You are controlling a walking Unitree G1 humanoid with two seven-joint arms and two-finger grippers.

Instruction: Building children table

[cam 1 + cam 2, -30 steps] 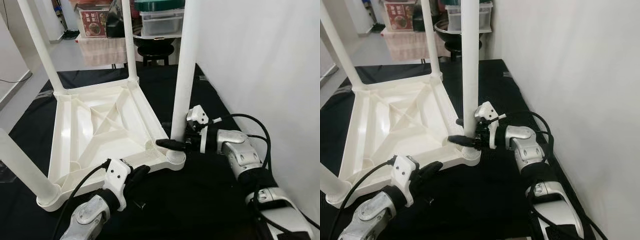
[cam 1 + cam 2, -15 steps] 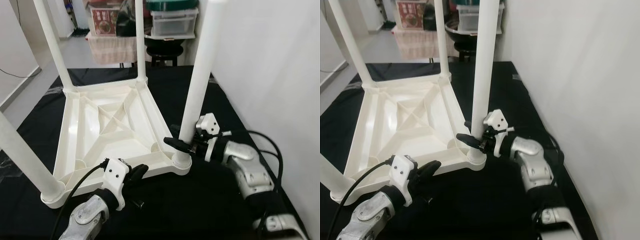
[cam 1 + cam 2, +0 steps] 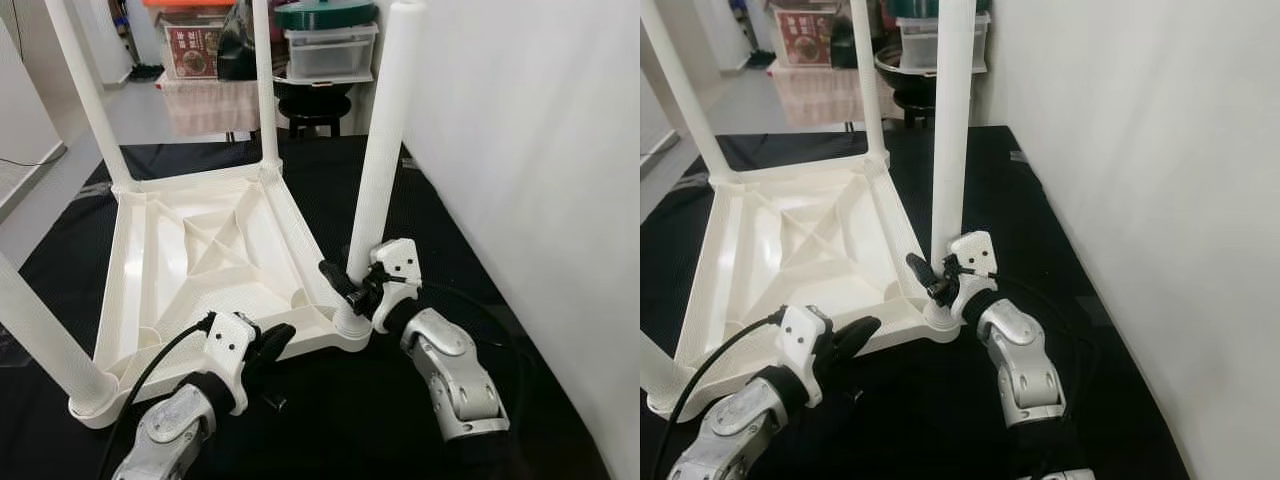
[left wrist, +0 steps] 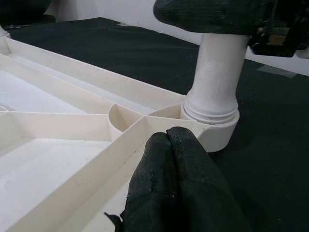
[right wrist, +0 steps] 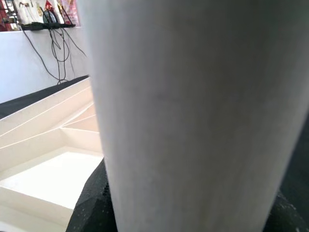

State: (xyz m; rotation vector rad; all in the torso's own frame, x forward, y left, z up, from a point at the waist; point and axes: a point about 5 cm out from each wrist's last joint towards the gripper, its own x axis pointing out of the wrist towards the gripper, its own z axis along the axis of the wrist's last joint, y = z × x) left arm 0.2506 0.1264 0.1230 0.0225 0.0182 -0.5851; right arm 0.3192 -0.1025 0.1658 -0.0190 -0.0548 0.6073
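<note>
1. We find the children's table (image 3: 200, 260) upside down on the black-covered table, three legs already seated and pointing up.
2. Our left gripper (image 3: 270, 343) has its jaws pressed together and empty, tips resting against the near rim of the tabletop, much as a second ago.
3. Our right gripper (image 3: 348, 285) has its jaws clamped around the base of the fourth leg (image 3: 380, 160), just above its corner socket (image 3: 350, 322).
4. The right wrist has rolled since a second ago and the forearm has swung nearer us, so we judge the leg is being twisted home; it looks nearly seated.
</note>
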